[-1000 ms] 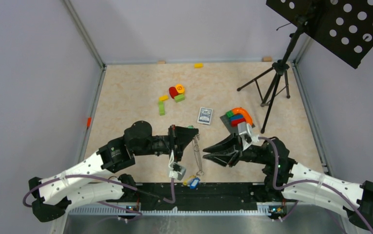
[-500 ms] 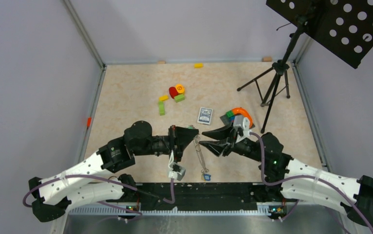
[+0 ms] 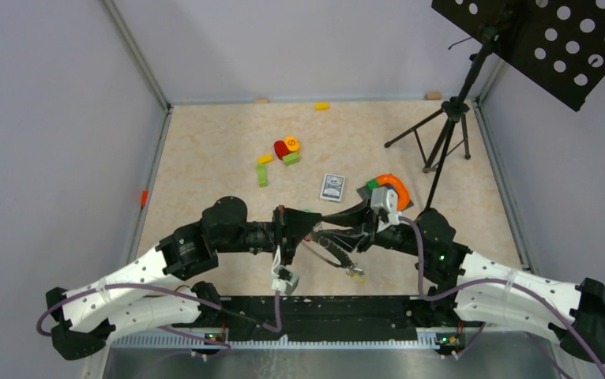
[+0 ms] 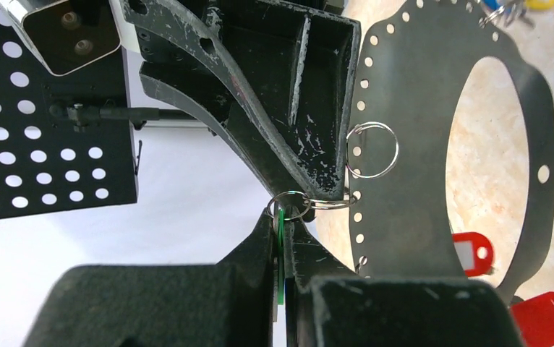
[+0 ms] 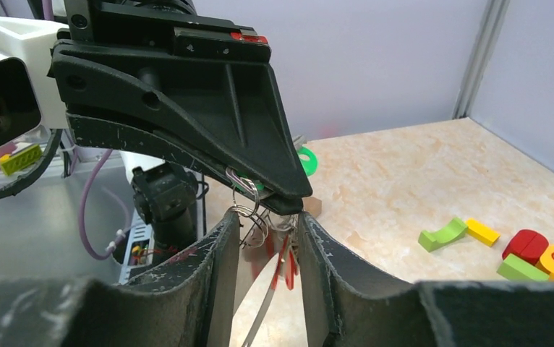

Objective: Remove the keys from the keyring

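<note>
My left gripper (image 4: 283, 217) is shut on a thin green tag (image 4: 280, 246) of one of the keys. A small split ring (image 4: 289, 205) links that tag to the keyring (image 4: 419, 108), a wide grey metal loop with punched holes that hangs beside the fingers. Two red tags (image 4: 471, 253) dangle from its lower part. My right gripper (image 5: 267, 225) has its jaws apart, straddling the keyring band (image 5: 258, 312) and a red tag (image 5: 286, 264) just below the left gripper's tip. From above, both grippers (image 3: 315, 227) meet tip to tip, and a yellow tag (image 3: 356, 275) hangs low.
Coloured toy blocks (image 3: 285, 150) and a green block (image 3: 262, 175) lie mid-table. A playing-card box (image 3: 332, 187) and an orange arch block (image 3: 395, 186) sit behind the right arm. A black tripod stand (image 3: 444, 138) rises at the back right. A yellow block (image 3: 321, 105) rests by the far wall.
My right gripper has travelled forward and closed in on the left gripper's tip, taking the keyring between its jaws. The keyring has swung from hanging straight down to slanting right.
</note>
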`<state>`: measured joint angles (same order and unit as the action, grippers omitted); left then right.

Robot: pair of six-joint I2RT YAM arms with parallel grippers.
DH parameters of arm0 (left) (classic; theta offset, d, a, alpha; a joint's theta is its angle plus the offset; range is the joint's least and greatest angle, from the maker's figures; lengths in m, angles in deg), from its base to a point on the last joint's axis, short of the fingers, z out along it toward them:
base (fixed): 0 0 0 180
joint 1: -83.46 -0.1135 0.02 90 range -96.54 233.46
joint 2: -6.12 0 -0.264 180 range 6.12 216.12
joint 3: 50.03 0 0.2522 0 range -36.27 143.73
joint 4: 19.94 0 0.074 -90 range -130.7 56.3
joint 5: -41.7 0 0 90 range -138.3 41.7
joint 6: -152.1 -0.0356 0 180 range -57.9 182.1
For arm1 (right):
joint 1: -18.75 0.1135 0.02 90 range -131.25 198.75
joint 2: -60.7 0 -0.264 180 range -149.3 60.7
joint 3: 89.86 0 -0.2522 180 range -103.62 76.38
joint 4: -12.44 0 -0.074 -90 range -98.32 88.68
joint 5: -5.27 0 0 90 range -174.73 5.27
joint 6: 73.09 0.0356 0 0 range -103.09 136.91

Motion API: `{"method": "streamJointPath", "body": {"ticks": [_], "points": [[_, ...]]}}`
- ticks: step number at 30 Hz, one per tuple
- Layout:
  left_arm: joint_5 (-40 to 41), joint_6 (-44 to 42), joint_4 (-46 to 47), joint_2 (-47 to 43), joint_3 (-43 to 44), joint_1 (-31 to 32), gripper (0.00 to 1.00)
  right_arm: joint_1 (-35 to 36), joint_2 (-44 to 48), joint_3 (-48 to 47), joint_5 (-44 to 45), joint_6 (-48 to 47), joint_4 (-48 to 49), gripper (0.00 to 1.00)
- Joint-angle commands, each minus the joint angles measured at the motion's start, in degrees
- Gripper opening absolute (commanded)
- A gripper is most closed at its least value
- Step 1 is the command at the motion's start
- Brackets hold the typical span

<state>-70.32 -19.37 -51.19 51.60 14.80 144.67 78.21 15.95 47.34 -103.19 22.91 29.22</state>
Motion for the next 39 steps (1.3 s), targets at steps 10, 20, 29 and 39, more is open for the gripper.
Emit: {"method": "streamJointPath", "body": {"ticks": [10,20,29,39], "points": [[-0.8,0.3,3.3,-1.3,2.1,0.0,0.00,0.2,-0.5,-2.7,-5.6,0.3,1.2,0.15],[-0.7,0.3,3.3,-1.3,2.2,0.0,0.00,0.2,-0.5,-2.6,-5.7,1.7,2.0,0.00],[0.1,0.2,3.3,-1.8,1.9,0.0,0.00,0.2,1.5,0.3,2.1,6.0,6.4,0.00],[0.3,0.3,3.5,-2.0,1.3,0.0,0.00,0.4,2.4,4.2,10.7,11.9,13.2,0.00]]}}
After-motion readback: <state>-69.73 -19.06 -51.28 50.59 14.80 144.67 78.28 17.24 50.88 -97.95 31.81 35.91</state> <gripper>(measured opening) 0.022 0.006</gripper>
